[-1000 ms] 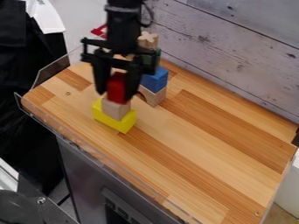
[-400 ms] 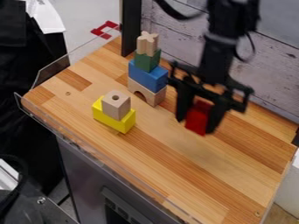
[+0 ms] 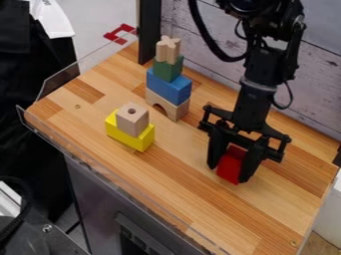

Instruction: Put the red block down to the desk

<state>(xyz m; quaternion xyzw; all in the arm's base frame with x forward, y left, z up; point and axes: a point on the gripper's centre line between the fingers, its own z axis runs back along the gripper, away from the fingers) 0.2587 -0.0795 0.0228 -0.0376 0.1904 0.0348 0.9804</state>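
Where the red block (image 3: 230,164) sits: in the right half of the camera view, between the 2 fingers of the claw, low over the desk (image 3: 173,149); whether its underside touches the wood, I cannot tell.
Claw (image 3: 231,173): black, pointing down, its 2 fingers parted by about the block's width and closed against it, 1 on each side; it has hold of the red block.
Arm (image 3: 256,99): black, coming in from the top edge at the right, with a black cable (image 3: 216,50) looping beside it.
Yellow block (image 3: 124,138): left of the claw and well apart from it, lying on the desk.
Holed block (image 3: 132,120): plain wood, seated in the yellow block, its round hole facing up.
Tower: 4 blocks stacked between the yellow block and the back wall (image 3: 213,35). From the bottom up, they are a wooden arch (image 3: 174,110), a blue block (image 3: 168,88), a green block (image 3: 166,70) and a cross-shaped wooden block (image 3: 168,50).
Desk: pale and darker wood strips, with a clear panel (image 3: 60,82) along the upper left edge.
Post (image 3: 150,32): black, upright, behind the tower.
Back wall: whitish planks with dark knots.
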